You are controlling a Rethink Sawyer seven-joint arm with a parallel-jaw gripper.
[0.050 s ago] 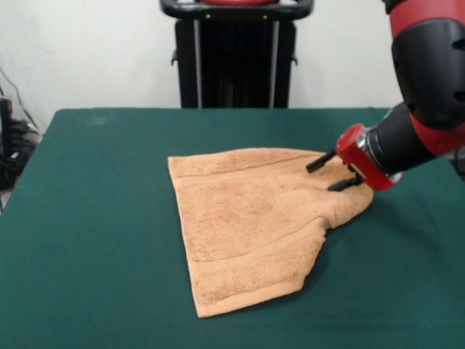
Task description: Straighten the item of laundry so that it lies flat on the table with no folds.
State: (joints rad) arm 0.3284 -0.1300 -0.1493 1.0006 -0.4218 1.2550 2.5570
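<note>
- Table [94,218]: dark green cloth surface filling most of the frame from the lower edge up to a straight far edge in the upper third; pale wall above it.
- Towel [247,218]: one light orange-tan terry piece, lying on the table slightly right of frame centre. Its upper edge runs from mid-frame toward the right; its left edge slants down to a corner near the lower middle of the frame. A woven ribbed band crosses it just above the lower edge. The right side is not flat: the cloth there is doubled and bunched, with a stepped outline at centre right where a narrower upper portion juts toward the right.
- Arm: red and black, entering from the upper right corner and angling down and leftward; a red collar sits just behind the tool.
- Tool [331,174]: two thin black fingers [320,162] pointing left, spread apart with a clear gap between them, resting on or just above the towel's bunched right portion. No cloth is caught between them.
- Black stand: upright frame at top centre, behind the table.
- Dark cables: at the left edge, beside the table.
</note>
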